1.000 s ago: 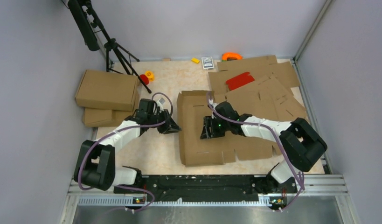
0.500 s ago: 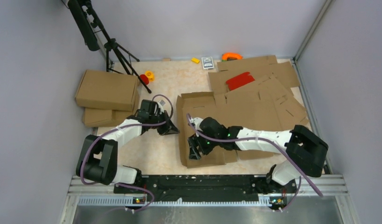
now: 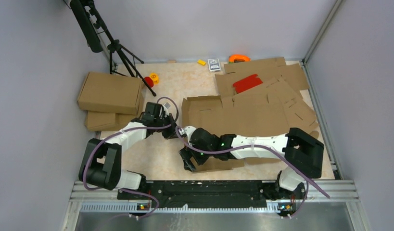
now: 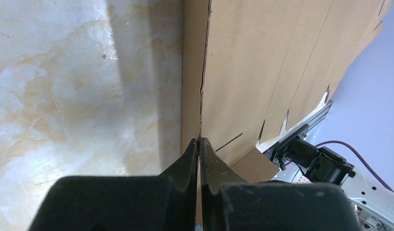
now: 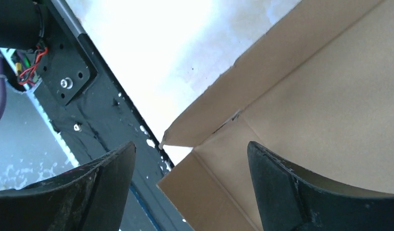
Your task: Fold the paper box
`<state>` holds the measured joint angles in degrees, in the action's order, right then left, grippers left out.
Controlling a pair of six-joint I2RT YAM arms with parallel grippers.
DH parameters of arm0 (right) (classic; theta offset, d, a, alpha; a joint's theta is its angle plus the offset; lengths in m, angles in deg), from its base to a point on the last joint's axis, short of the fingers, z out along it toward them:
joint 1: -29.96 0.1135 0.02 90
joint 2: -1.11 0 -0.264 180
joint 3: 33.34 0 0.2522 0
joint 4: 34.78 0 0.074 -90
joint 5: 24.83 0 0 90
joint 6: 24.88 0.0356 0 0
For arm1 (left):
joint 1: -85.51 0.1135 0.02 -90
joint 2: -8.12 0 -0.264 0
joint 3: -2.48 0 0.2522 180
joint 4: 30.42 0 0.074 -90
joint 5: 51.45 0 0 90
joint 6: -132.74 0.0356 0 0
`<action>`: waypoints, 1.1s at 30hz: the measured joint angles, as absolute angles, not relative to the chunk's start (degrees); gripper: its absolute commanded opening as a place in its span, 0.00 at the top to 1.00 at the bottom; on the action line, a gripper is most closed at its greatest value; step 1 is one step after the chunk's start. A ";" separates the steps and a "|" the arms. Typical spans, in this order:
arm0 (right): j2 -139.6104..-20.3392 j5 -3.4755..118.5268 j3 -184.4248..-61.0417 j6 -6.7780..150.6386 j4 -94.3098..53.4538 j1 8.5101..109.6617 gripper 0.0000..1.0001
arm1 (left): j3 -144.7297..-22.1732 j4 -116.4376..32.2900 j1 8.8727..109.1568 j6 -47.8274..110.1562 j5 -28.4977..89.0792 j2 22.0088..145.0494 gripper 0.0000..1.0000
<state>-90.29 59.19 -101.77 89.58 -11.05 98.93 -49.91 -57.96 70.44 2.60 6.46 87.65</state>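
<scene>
Folding begun: the paper box [image 3: 233, 118], mostly a flat blank, overlaps the heaped sheets [image 3: 281, 72]. Left gripper [image 4: 199, 144] pinches its edge opposite the heap. Right gripper [image 5: 190, 149], spread wide, straddles the corner farthest from the heap. Walls partly formed.

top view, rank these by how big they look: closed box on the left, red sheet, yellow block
1. closed box, clearly largest
2. red sheet
3. yellow block, smallest
The differences are too plain for camera distance to matter.

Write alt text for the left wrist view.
The left gripper is closed on the thin edge of the paper box, whose brown slotted cardboard fills the right side. A pale marbled table fills the left.
</scene>
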 measured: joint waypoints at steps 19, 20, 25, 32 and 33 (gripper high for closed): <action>-97.76 74.49 -109.75 86.13 -1.01 103.06 0.54 | -52.45 -60.36 70.42 4.37 6.74 89.29 0.99; -97.57 75.08 -109.71 86.13 -1.01 103.06 0.54 | -52.45 -60.49 70.42 4.53 6.87 89.40 0.99; -95.88 78.55 -109.05 86.17 -1.73 103.02 0.63 | -52.45 -60.54 70.42 5.20 7.07 90.73 0.98; -95.49 78.75 -107.37 85.63 -3.09 102.58 0.85 | -52.82 -60.95 69.92 5.47 7.02 91.19 0.90; -95.43 78.40 -107.04 85.37 -3.59 102.56 0.89 | -52.97 -61.00 69.72 5.55 6.98 91.19 0.87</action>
<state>-95.43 78.40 -107.04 85.37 -3.59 102.56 -52.97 -61.00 69.72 5.55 6.98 91.19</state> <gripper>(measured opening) 0.208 0.063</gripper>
